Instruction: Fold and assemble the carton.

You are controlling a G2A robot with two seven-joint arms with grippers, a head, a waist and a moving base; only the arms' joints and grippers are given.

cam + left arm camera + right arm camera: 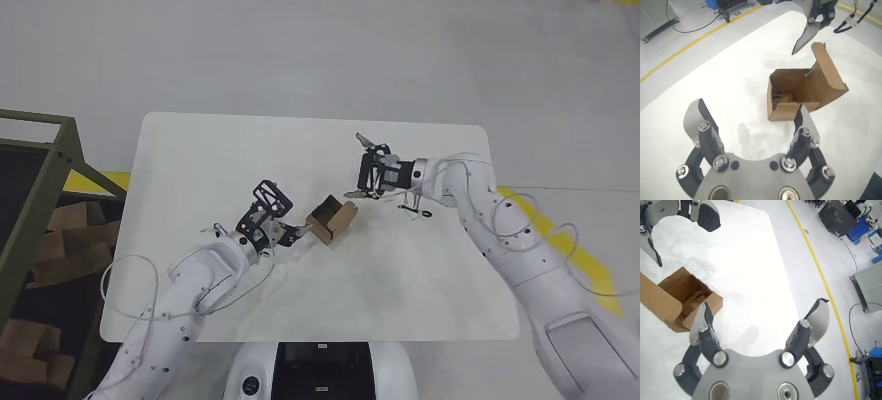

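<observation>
I see the carton [333, 218] near the middle of the white worktop [300, 150], between my two arms. Its top is open, and one long flap stands up, tilted outward on the side toward my right arm. My left end effector [287, 212] is spread wide and empty, with one fingertip just beside the carton's wall; I cannot tell whether it touches. My right end effector [357, 166] hangs near the flap, also wide and empty.
</observation>
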